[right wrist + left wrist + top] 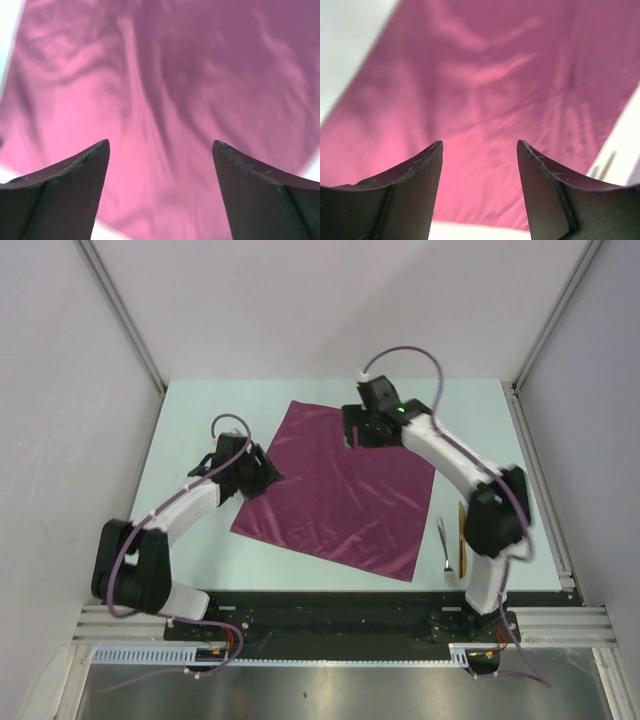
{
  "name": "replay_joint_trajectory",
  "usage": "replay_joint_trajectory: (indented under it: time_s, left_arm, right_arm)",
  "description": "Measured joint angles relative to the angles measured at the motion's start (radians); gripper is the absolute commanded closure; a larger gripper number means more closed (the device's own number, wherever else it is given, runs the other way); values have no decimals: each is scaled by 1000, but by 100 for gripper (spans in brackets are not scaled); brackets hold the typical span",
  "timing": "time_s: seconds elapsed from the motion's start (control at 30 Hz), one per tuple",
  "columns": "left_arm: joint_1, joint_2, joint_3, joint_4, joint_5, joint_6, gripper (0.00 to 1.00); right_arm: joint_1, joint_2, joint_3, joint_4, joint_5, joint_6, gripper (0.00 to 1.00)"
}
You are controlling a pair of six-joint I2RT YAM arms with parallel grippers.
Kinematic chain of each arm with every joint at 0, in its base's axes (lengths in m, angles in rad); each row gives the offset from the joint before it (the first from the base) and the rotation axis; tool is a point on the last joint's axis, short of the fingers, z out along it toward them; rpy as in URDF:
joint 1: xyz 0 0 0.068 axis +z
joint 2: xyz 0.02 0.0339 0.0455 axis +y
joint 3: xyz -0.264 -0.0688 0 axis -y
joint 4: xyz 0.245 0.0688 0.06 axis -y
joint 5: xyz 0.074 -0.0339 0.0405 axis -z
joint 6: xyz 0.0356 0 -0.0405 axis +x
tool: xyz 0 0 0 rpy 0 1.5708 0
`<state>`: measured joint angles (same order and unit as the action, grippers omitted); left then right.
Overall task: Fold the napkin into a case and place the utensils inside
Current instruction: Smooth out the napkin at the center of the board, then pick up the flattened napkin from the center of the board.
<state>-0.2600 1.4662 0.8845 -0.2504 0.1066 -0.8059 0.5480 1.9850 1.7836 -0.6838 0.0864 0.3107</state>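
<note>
No text, label, brand or number can be read in any view. The napkin (335, 485) is plain, unprinted cloth. The dark casings of the left arm (180, 508) and the right arm (440, 445), and the rail (340, 625) along the near edge of the table (200, 420), show no legible marking.

The napkin (335, 485) is plain plum-magenta with a faint sheen. The table (195, 410) is pale mint. The fork (445, 540) is silver, the other utensil (462, 535) golden-yellow. The left arm (185, 505) and right arm (440, 445) are white and black, their cables (425, 355) purple.
</note>
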Motion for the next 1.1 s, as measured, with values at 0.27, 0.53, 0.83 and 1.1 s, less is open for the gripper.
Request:
replay_joint_trajectory:
  time_s: [0.27, 0.53, 0.83, 1.1]
  left_arm:
    - [46, -300, -140, -287, -135, 3, 35]
    - [162, -378, -246, -396, -149, -17, 38]
    - [165, -268, -244, -397, -164, -32, 37]
    - [154, -236, -235, -404, -220, -21, 34]
  right_arm:
    - [156, -703, -606, -69, 73, 147, 25]
    - [291, -880, -1048, -171, 150, 480, 56]
    - [337, -940, -1180, -163, 215, 813, 63]
    - [449, -779, -1180, -159, 242, 1028, 63]
